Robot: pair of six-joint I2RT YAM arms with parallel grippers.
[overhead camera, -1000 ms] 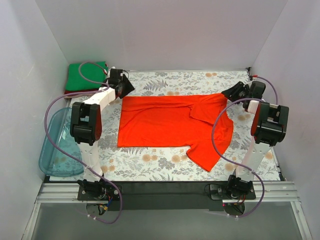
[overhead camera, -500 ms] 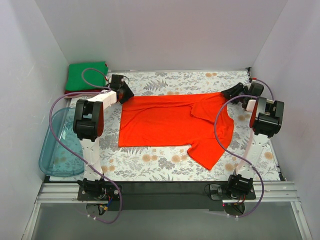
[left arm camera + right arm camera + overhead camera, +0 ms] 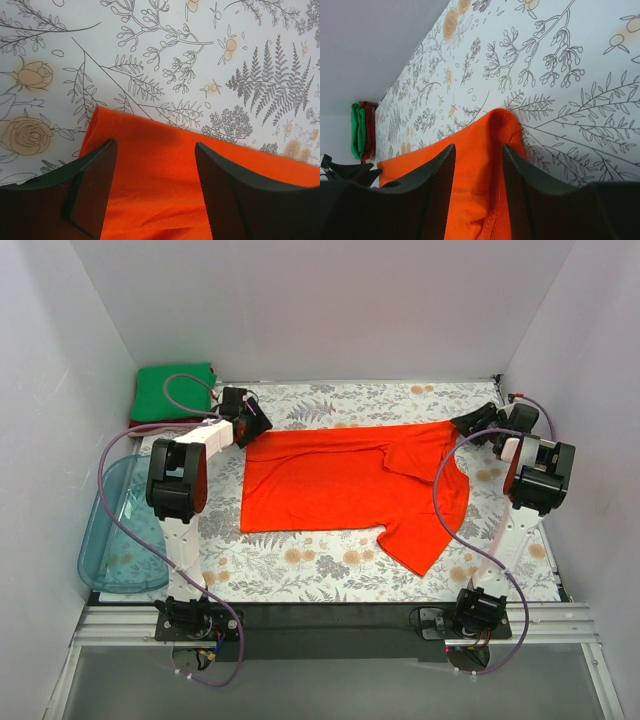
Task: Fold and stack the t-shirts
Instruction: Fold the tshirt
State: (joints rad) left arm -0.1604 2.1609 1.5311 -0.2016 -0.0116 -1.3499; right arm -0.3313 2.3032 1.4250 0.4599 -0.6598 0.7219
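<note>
The bright orange-red t-shirt (image 3: 345, 480) lies spread flat on the floral table cover, one sleeve pointing to the near right. My left gripper (image 3: 256, 426) is open at the shirt's far left corner, its fingers straddling the cloth (image 3: 155, 180). My right gripper (image 3: 462, 425) is open at the far right corner, fingers either side of a raised fold of cloth (image 3: 480, 165). The green t-shirt (image 3: 174, 390) lies folded on the dark red one (image 3: 150, 422) at the far left; both show small in the right wrist view (image 3: 361, 129).
A clear blue plastic tub (image 3: 115, 530) stands at the near left beside the left arm. White walls close in the back and both sides. The floral cover (image 3: 300, 565) shows bare in front of the shirt.
Both grippers have come down onto the shirt's far corners. The shirt has shifted slightly to the right, and both arms have lowered.
</note>
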